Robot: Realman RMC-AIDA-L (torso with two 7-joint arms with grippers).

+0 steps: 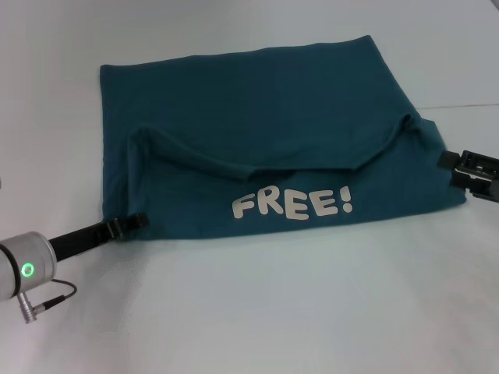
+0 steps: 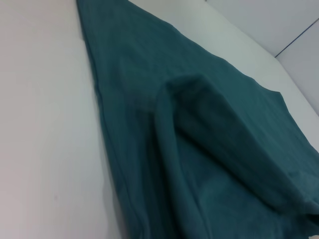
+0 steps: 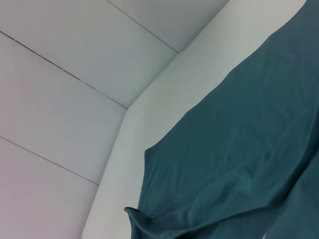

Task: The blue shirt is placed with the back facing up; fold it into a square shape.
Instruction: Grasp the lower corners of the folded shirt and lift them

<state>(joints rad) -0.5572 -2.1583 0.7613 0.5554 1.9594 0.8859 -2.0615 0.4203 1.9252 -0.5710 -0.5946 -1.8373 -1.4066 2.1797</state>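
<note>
The blue shirt (image 1: 257,117) lies on the white table (image 1: 273,312). Its near part is folded over, so the white "FREE!" lettering (image 1: 292,205) shows, and a loose fold runs across the middle. My left gripper (image 1: 134,224) lies low at the shirt's near left corner and touches its edge. My right gripper (image 1: 451,164) is at the shirt's right edge, by a bunched sleeve. The left wrist view shows the shirt (image 2: 199,124) close up with a raised fold. The right wrist view shows the shirt (image 3: 249,149) with a curled corner.
White table surface surrounds the shirt on all sides. The right wrist view shows the table's far corner and white wall panels (image 3: 75,74) beyond it. A seam or table edge (image 1: 468,105) runs at the right.
</note>
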